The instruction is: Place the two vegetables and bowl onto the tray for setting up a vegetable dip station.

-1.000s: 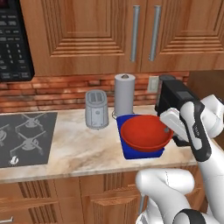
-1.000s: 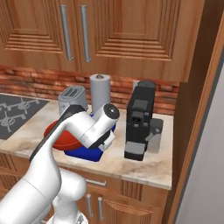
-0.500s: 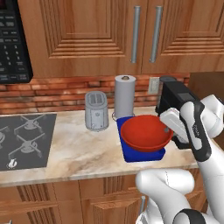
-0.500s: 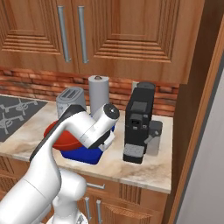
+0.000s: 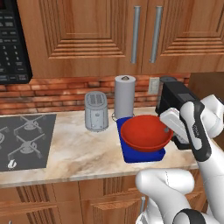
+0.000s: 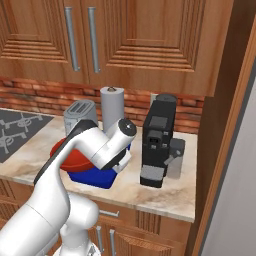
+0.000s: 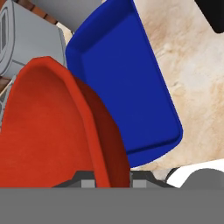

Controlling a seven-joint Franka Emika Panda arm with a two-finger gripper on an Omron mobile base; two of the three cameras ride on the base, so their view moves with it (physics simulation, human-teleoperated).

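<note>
The glossy red bowl hangs tilted just above the blue tray, covering most of it. My gripper is shut on the bowl's right rim. In the hand view the bowl rises between the fingertips of the gripper, and the tray's bare blue floor lies beyond it on the marble counter. The two vegetables are out of view.
A grey toaster stands to the left of a paper towel roll, which is right behind the tray. A black coffee machine stands close on its right. The stovetop lies at the left, with a microwave above it.
Hardly anything differs: the bowl stays gripped over the tray, and the whole picture has drifted slightly.
</note>
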